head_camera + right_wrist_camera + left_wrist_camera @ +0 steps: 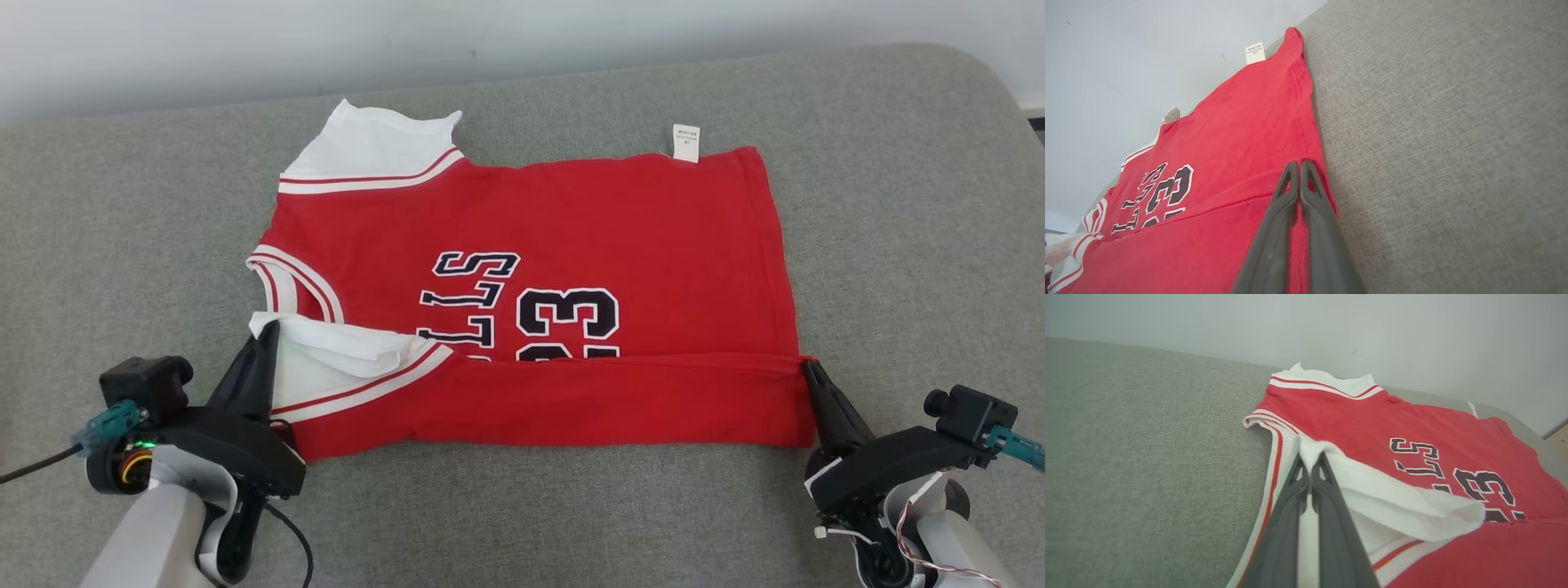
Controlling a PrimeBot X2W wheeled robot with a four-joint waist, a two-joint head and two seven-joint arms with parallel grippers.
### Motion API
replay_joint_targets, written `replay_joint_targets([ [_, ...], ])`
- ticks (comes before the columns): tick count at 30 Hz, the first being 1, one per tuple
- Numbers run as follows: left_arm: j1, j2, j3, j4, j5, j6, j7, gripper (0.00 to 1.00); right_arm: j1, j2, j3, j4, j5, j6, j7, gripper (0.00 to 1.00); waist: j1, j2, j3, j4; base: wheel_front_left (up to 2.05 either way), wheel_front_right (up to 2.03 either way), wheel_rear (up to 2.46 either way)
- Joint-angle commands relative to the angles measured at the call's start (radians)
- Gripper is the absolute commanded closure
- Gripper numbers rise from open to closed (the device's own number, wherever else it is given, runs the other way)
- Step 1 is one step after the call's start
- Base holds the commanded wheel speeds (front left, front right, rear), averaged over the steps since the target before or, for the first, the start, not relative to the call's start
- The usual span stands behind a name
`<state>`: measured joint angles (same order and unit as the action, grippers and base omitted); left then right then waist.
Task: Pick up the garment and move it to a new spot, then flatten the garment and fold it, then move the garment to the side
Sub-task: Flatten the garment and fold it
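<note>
A red basketball garment (571, 220) with white sleeves and dark lettering lies spread on the grey padded surface (122, 229), neck to the left. Its near strip is folded over onto the front, covering the lower part of the lettering. My left gripper (265, 331) is shut on the white sleeve corner at the fold's left end; in the left wrist view that gripper (1310, 457) pinches white cloth of the garment (1372, 424). My right gripper (810, 367) is shut on the red hem corner at the fold's right end, and the right wrist view shows its tips (1299, 163) on the garment (1241, 134).
A white care label (687, 143) sticks out at the garment's far edge. A pale wall (522, 41) runs behind the surface, whose far right corner (980, 73) is rounded. Bare grey padding lies to the left, right and front of the garment.
</note>
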<state>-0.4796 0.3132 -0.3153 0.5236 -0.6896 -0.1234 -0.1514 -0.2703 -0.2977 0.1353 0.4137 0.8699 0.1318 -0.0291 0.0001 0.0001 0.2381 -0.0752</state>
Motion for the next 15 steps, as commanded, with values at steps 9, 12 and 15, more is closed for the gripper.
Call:
replay_joint_targets([
  [9,0.012,-0.022,-0.005,0.093,0.009,-0.008,-0.106,0.00,0.066,-0.016,0.018,-0.018,-0.031,-0.002,-0.105,0.00,-0.0001,-0.0001,-0.050,0.014,0.00,0.00,0.00],
  [12,0.066,-0.026,0.017,0.073,0.007,-0.005,-0.112,0.00,0.111,-0.013,0.006,-0.041,-0.037,-0.002,-0.107,0.00,-0.0001,-0.0001,-0.061,0.016,0.00,0.00,0.00],
  [15,0.105,-0.028,0.026,0.058,0.013,-0.004,-0.114,0.00,0.147,-0.006,-0.006,-0.052,-0.045,-0.002,-0.106,0.00,-0.0001,-0.0001,-0.066,0.018,0.00,0.00,0.00],
])
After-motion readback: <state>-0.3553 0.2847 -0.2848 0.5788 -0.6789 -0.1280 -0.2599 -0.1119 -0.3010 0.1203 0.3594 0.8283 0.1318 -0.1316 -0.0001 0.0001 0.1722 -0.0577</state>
